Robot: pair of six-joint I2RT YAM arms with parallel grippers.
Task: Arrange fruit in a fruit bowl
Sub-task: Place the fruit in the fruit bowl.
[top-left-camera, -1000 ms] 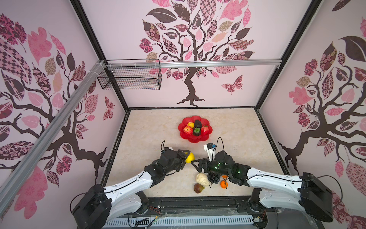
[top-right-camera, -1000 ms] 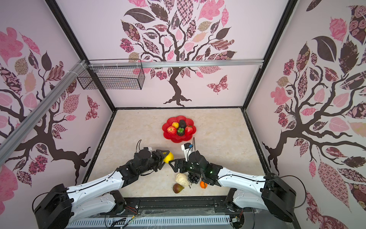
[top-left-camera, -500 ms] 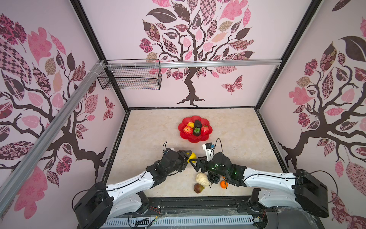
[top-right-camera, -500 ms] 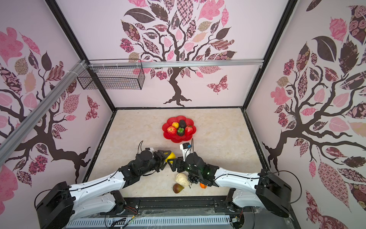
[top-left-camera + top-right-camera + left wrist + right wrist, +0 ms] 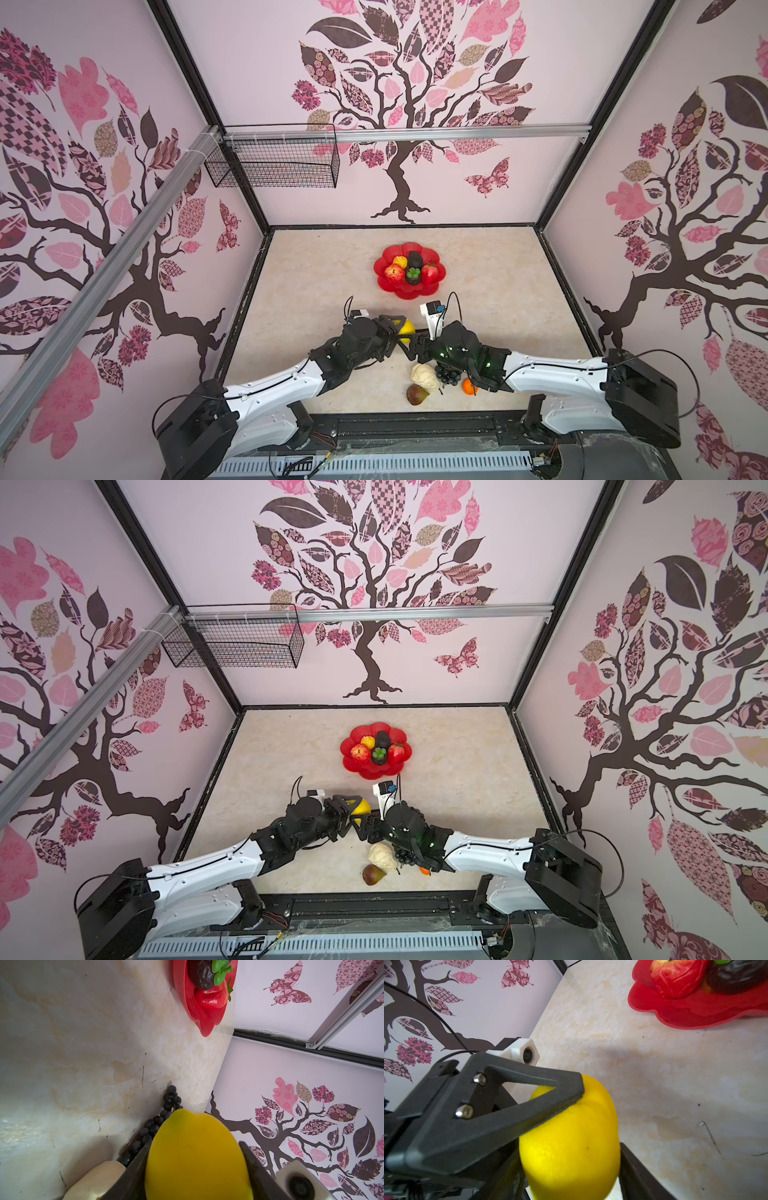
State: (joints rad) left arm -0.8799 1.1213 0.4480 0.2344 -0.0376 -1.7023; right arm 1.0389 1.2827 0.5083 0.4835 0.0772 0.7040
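While the pale marbled tabletop point(image 5: 316, 282) carries everything, we find the action above its middle, somewhat toward the near edge. Our left gripper point(image 5: 400, 331) has its fingers point(image 5: 529, 1113) clamped, partly spread, across the yellow lemon point(image 5: 195, 1153), which hangs clear of the surface. Our right gripper point(image 5: 412, 347) faces it with fingers point(image 5: 633, 1172) straddling the same lemon. One sits right against the skin and the other is hidden, so we cannot tell whether it grips.

Toward the far edge lies the red fruit bowl point(image 5: 409, 296), which already holds an apple point(image 5: 394, 273) and a strawberry point(image 5: 430, 272) among others.

We judge the lemon light and stiff, with a smooth skin that could twist out of a narrow pinch. The right fingers should take it across the short waist, on the end the left fingers leave free.

Smaller fruit wait by the near edge: cream knobbly piece point(image 5: 424, 374), grape bunch point(image 5: 448, 374), fig point(image 5: 416, 394) and orange point(image 5: 469, 386).
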